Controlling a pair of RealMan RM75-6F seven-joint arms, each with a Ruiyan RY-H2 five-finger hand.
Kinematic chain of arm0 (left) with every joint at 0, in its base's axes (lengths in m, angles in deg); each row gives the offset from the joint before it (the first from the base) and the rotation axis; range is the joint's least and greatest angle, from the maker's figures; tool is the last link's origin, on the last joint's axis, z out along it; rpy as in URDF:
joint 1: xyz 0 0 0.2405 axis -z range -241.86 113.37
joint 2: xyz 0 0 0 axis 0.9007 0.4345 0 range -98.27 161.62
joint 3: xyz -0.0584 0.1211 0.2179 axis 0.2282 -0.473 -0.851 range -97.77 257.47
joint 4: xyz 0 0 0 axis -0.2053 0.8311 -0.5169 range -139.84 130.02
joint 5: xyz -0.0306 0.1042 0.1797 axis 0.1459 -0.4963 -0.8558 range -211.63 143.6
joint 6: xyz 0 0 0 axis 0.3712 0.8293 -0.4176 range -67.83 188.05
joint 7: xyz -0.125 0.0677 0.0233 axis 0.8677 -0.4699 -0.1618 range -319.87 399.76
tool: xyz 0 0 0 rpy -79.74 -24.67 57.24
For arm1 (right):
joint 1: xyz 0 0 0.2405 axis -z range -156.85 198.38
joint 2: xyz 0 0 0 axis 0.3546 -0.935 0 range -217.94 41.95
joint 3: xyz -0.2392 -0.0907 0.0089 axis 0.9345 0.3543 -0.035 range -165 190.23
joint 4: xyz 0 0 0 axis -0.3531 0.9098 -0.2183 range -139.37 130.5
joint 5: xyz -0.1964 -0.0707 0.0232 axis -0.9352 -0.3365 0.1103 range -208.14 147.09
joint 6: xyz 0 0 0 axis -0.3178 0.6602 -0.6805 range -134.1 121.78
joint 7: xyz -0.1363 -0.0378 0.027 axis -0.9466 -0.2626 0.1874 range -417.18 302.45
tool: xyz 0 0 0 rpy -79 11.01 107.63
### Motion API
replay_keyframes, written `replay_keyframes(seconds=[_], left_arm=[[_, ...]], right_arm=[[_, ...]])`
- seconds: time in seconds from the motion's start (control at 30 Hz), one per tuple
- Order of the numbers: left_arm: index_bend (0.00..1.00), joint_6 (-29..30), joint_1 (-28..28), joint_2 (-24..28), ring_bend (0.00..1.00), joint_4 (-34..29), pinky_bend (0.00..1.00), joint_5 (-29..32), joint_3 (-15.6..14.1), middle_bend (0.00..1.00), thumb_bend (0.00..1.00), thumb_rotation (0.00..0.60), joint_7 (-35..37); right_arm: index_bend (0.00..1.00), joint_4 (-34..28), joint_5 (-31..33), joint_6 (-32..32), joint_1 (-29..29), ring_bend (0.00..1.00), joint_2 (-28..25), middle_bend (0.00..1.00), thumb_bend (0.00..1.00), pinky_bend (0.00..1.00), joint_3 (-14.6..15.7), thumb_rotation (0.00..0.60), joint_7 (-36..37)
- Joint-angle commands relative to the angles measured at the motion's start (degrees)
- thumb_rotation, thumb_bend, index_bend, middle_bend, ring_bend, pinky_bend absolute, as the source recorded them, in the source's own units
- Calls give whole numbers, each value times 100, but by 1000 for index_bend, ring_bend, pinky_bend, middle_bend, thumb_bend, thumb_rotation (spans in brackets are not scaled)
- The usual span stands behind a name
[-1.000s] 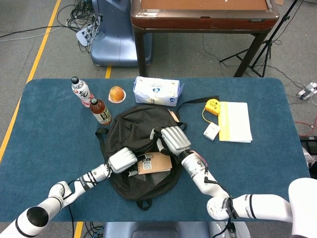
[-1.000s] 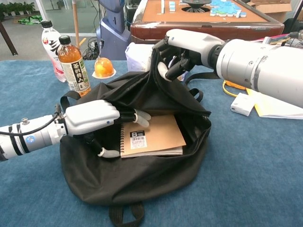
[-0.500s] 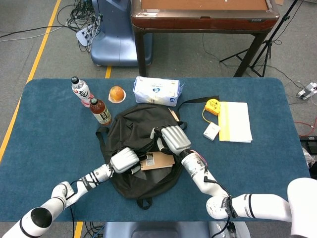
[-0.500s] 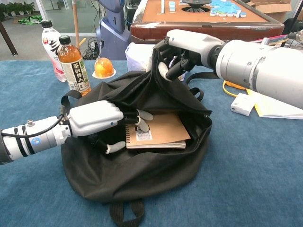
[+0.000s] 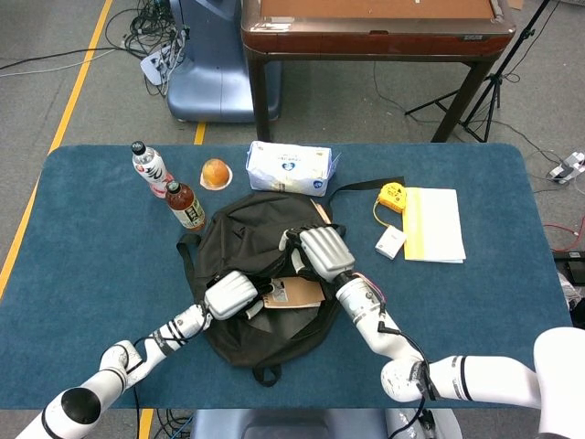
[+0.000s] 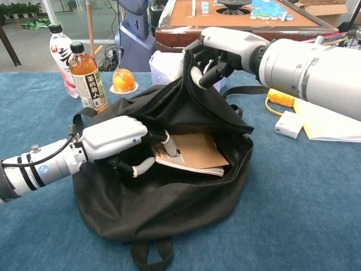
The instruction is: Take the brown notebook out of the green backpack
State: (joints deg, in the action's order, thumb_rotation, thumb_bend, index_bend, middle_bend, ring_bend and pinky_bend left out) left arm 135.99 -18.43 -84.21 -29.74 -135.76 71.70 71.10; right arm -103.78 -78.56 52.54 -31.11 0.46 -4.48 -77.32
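Left robot hand [image 6: 115,139]: pinching the brown notebook [image 6: 194,152] inside the backpack [image 6: 169,203]
Right robot hand [image 6: 223,48]: gripping the backpack's raised flap

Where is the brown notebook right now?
The brown notebook lies in the open mouth of the dark backpack at the table's middle in both views. The left hand grips its spiral edge, and the right hand lifts the flap above.
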Motion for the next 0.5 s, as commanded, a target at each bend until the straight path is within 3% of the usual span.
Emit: replay_keyframes(seconds=[0.03,0.17,0.5], left_arm=[[633,145,-37,35,438,-53,317,-34,-31,547,567,600,129],[664,445,-128,139,535,-174,361,-102,-88,662,568,600,243],[681,1341,-335,647,598,-959,436,-161,-27,734,568,600,592]], right_arm=[[426,11,35,-28,-2,322,-22,424,735,312,-22,600,34],[426,56,46,-64,1,322,-29,424,734,312,-20,600,85],[426,226,53,-195,4,322,-26,424,734,312,-12,600,248]])
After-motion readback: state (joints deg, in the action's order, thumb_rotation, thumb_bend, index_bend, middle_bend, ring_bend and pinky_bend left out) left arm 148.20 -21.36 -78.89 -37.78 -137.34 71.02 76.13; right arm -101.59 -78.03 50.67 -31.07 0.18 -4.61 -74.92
